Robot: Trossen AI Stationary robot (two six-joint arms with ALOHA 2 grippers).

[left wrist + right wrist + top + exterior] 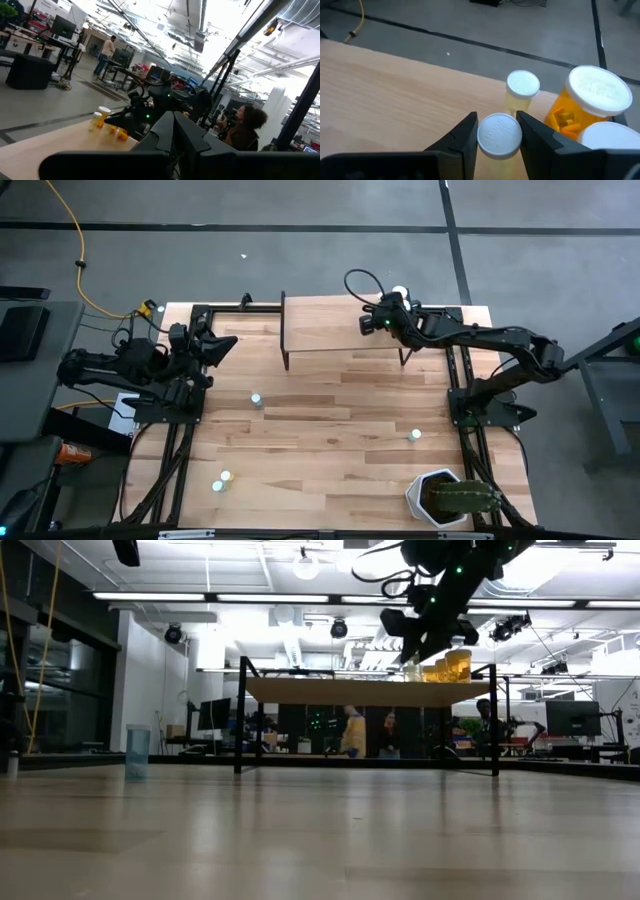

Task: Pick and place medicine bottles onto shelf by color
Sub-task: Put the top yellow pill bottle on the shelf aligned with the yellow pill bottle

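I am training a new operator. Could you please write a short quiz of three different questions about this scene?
1. True or false: the right gripper is above the low light-wood shelf on black metal legs.
2. What sits between the right gripper's fingers? A) a small white-capped bottle B) a yellow cable C) nothing
3. Fill in: the large white pot with the green plant stands near the table's ____ right corner in the high view.

Key: 1 true. 2 A. 3 bottom; the left gripper waits shut near the table's left edge.
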